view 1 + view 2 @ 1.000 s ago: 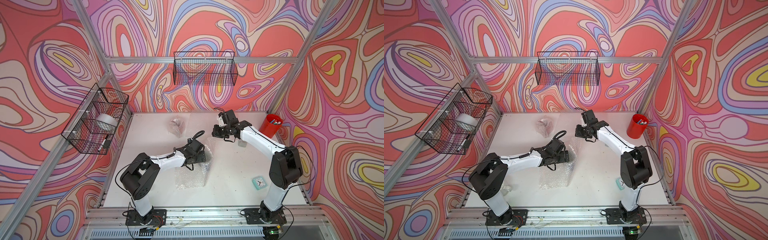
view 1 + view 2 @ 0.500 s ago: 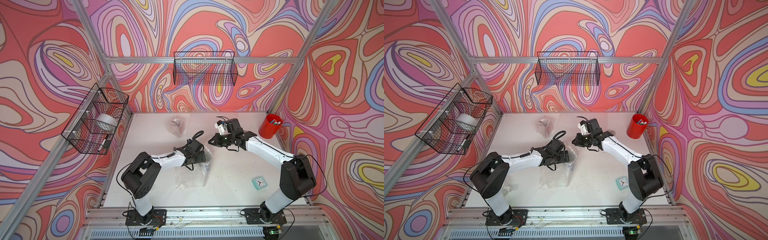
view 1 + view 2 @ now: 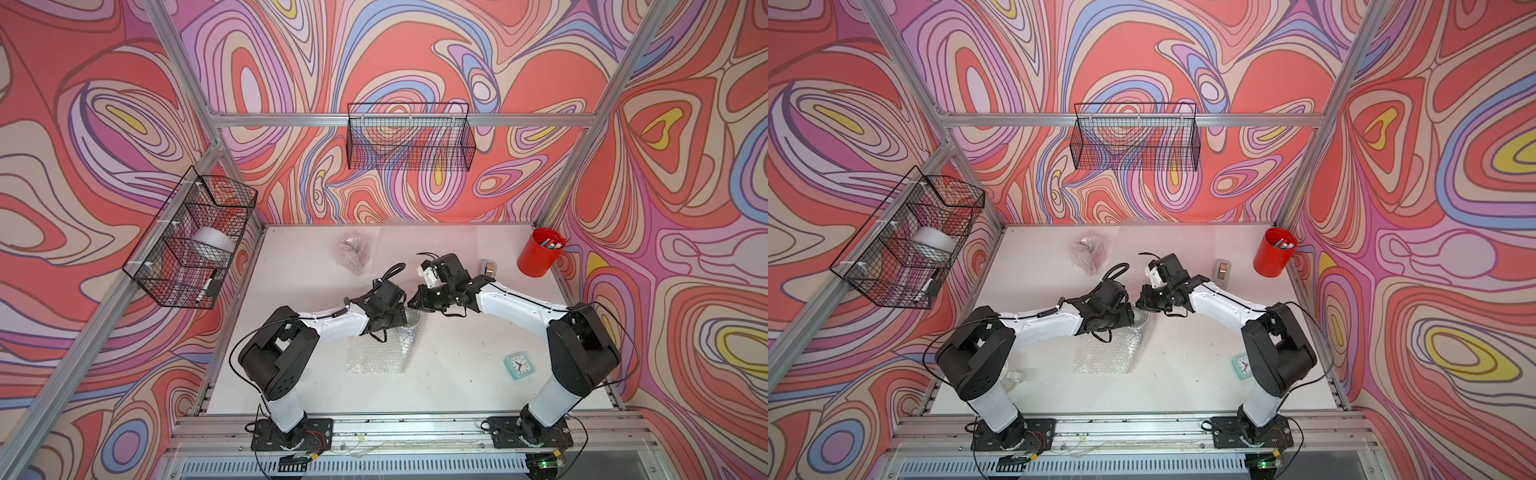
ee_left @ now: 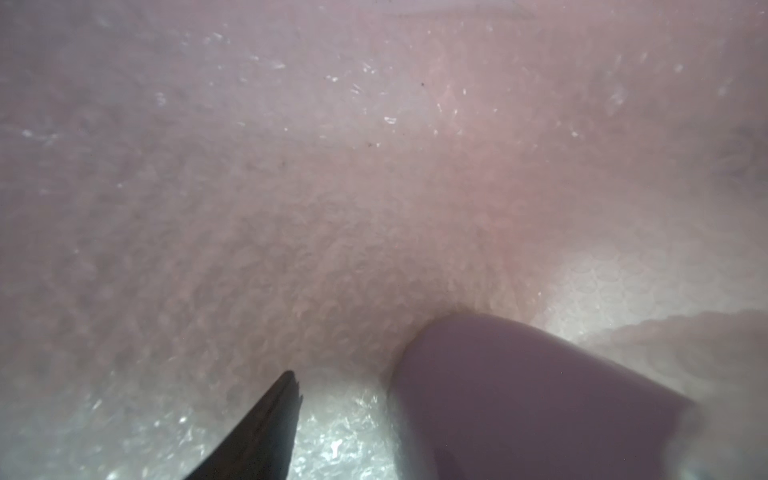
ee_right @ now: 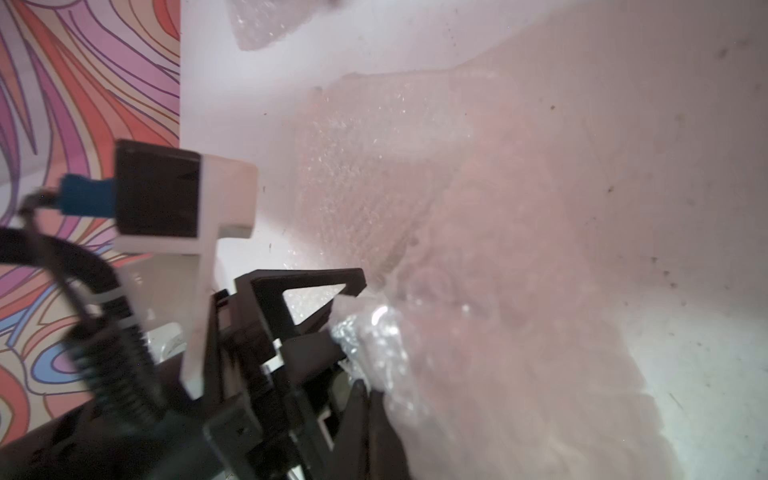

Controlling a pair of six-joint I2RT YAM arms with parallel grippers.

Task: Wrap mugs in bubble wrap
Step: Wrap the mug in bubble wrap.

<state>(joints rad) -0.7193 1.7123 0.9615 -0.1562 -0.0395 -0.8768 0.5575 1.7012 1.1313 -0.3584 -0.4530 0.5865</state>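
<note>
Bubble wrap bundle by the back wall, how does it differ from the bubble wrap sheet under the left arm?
The bundle is scrunched into a lump with something reddish inside; the sheet lies mostly flat. The bundle sits alone, touching neither arm; the sheet runs under the left arm. Both are clear bubbled plastic.

— Finish of the bubble wrap (image 3: 376,357)?
— Clear plastic, dimpled, shimmery. The mug (image 4: 519,395): smooth, faintly glossy.
— And the table (image 3: 457,374)?
— White, matt, dirt-speckled. The basket (image 3: 409,137): black wire mesh. The frame (image 3: 291,119): brushed metal.
</note>
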